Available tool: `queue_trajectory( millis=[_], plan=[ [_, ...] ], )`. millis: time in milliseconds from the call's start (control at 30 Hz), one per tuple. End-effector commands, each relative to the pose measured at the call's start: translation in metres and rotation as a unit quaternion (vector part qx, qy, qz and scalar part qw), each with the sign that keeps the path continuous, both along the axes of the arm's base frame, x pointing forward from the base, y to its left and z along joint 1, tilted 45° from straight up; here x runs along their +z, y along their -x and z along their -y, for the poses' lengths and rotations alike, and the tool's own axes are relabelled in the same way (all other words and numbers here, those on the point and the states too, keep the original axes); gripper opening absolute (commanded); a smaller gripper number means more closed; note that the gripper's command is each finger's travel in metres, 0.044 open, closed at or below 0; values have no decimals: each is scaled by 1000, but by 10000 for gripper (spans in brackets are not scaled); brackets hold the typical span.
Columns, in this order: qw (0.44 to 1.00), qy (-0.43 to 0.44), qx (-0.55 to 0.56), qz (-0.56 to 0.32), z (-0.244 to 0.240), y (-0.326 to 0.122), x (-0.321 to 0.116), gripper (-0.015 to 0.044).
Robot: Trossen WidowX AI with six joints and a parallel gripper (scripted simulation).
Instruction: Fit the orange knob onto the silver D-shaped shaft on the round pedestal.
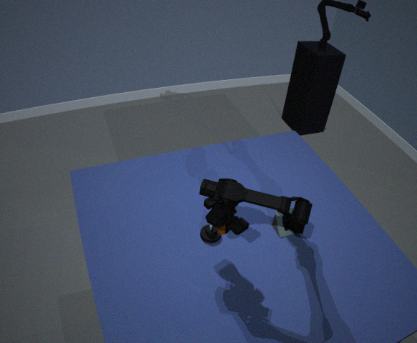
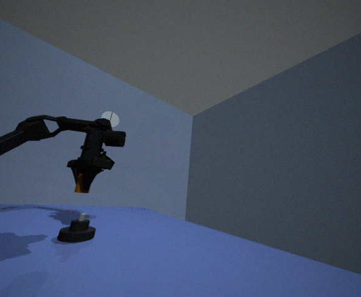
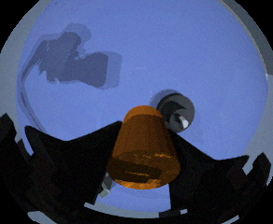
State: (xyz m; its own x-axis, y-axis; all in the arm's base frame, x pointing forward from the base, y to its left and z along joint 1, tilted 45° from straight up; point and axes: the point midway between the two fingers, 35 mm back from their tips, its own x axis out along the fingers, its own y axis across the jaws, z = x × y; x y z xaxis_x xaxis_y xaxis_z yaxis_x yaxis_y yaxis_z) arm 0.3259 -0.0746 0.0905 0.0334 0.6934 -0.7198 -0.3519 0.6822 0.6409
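Knob: while I watch, orange and tapering (image 1: 222, 230) (image 2: 78, 185) (image 3: 143, 145), pinched by the gripper (image 1: 221, 225) (image 2: 83, 187) (image 3: 143, 130), above and toward the pedestal's (image 1: 214, 240) (image 2: 76, 235) (image 3: 190, 109) two o'clock from overhead.
Room: open gap above the shaft (image 1: 210, 226) (image 2: 82, 217) (image 3: 184, 122).

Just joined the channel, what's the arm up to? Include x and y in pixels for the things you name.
The arm's pincer (image 1: 222, 226) (image 2: 82, 188) (image 3: 143, 130) is shut on the orange knob (image 1: 222, 229) (image 2: 78, 187) (image 3: 144, 140), holding it in the air above the level of the round pedestal (image 1: 211, 238) (image 2: 77, 234) (image 3: 189, 105). The silver shaft (image 1: 211, 226) (image 2: 82, 216) (image 3: 183, 122) is bare, so the knob isn't fitted. Flat-side alignment can't be told.
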Motion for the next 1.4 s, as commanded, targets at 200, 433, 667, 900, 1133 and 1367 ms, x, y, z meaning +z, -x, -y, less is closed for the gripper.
queue_trajectory(
  millis=[200,433,667,900,1133,1367],
  plan=[
    [1000,2,4,2,17,-7,-28,0],
    [1000,1,8,0,26,-10,-47,0],
    [1000,-1,14,1,34,-12,-67,0],
    [999,-1,29,15,34,-12,-70,0],
    [992,2,95,79,35,-13,-71,0],
    [978,4,156,138,38,-14,-74,0]
  ],
)
